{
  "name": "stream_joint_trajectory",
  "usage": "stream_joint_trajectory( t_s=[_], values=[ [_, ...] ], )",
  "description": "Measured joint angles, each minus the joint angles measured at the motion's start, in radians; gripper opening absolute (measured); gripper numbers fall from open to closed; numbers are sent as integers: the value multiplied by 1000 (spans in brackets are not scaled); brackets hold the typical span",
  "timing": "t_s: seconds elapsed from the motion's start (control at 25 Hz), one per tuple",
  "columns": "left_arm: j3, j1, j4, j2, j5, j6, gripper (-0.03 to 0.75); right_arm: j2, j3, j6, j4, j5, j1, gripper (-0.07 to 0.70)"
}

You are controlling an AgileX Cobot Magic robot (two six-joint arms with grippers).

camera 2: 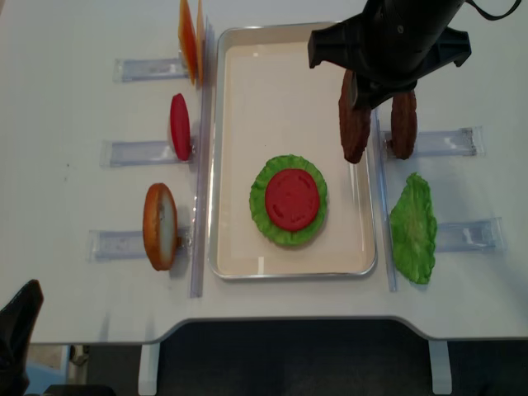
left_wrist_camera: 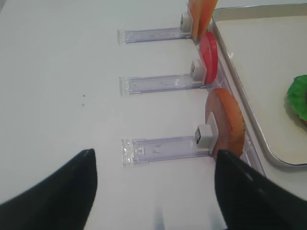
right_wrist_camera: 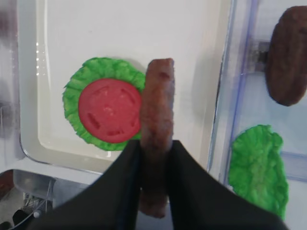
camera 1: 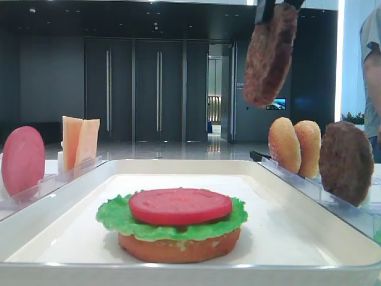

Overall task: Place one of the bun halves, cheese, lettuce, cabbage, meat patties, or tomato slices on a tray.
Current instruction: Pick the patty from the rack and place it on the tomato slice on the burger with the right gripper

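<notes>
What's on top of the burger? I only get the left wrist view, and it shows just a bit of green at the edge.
Observer: A red tomato slice lies on the lettuce. It is the top layer.
Operator: Where's the other tool?
Observer: The right tool is shut on a meat patty, held on edge above the tray.
Operator: Is there another patty?
Observer: Yes, a second patty stands on edge at the rack to the right of the tray.
</notes>
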Motion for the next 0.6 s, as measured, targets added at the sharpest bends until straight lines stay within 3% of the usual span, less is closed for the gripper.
stream_joint_trajectory(
  t_s=[0.32,0.48,0.6],
  values=[
    [0,0,-2,0,0,0,578,-1,0,-17,54,-29,75,129],
    [0,0,-2,0,0,0,578,-1,13,-29,82,-85,96,129],
    [0,0,-2,0,0,0,578,-4,74,-91,173,-162,98,129]
  ],
)
